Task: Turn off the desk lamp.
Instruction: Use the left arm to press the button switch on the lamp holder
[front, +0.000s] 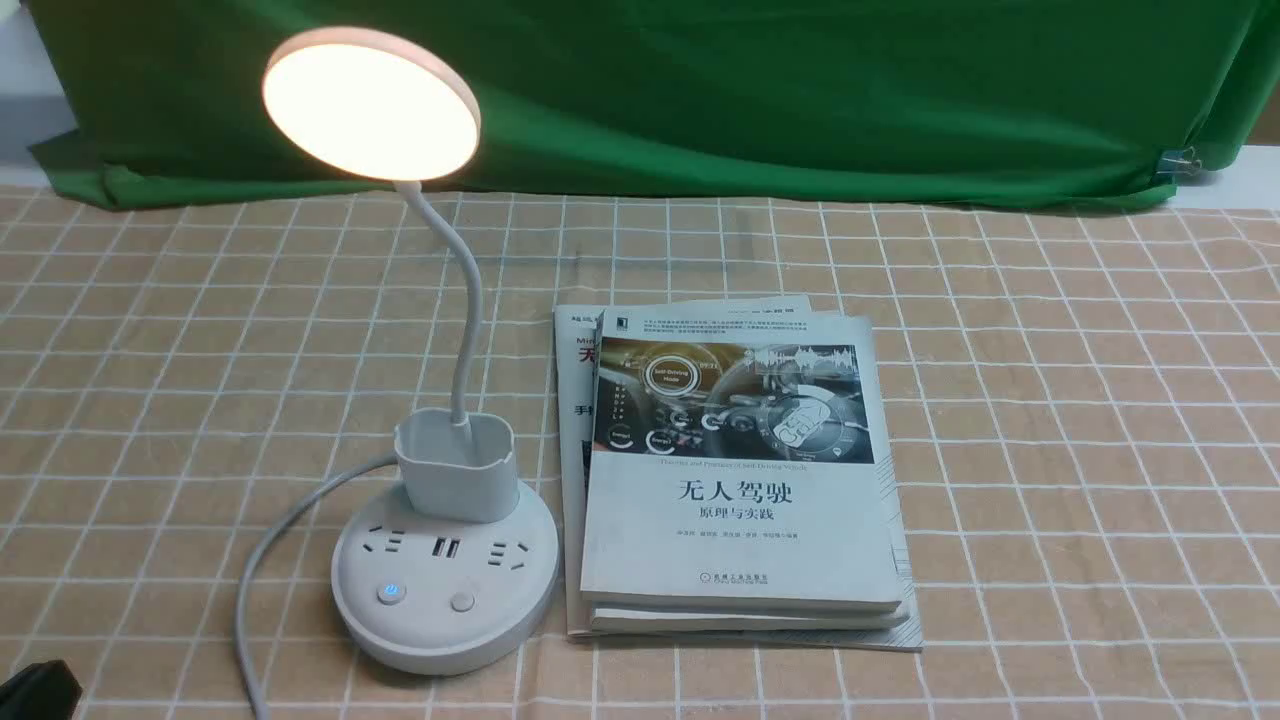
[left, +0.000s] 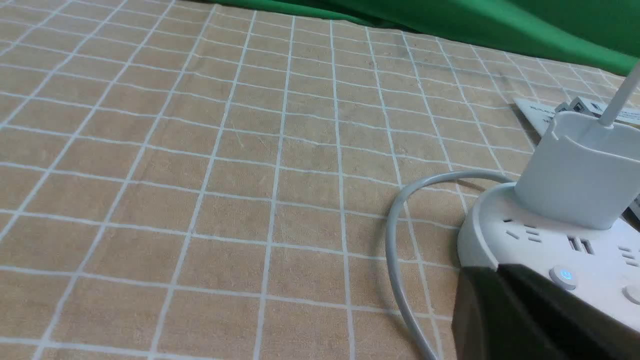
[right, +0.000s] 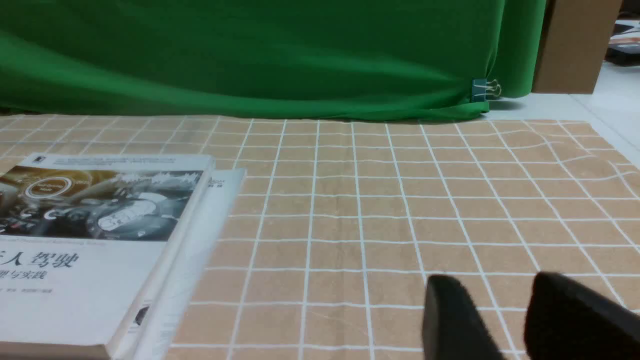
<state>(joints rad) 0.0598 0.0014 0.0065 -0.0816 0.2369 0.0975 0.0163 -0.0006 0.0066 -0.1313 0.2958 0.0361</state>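
The desk lamp (front: 445, 590) stands at the left of the table with its round disc head (front: 370, 105) glowing. Its round base has sockets, a button lit blue (front: 391, 592) and a plain button (front: 461, 601). A small cup holder (front: 457, 468) sits on the base. The base also shows in the left wrist view (left: 520, 240). My left gripper (left: 500, 272) is shut and empty, its tips well to the left of the base. In the front view it is only a dark corner (front: 40, 690). My right gripper (right: 495, 282) is open and empty above the cloth.
Three stacked books (front: 740, 480) lie just right of the lamp base, also in the right wrist view (right: 100, 240). The lamp's grey cord (front: 250, 580) loops off the base's left side toward the front edge. A checked tan cloth (front: 1050, 400) covers the table; a green curtain (front: 750, 90) hangs behind.
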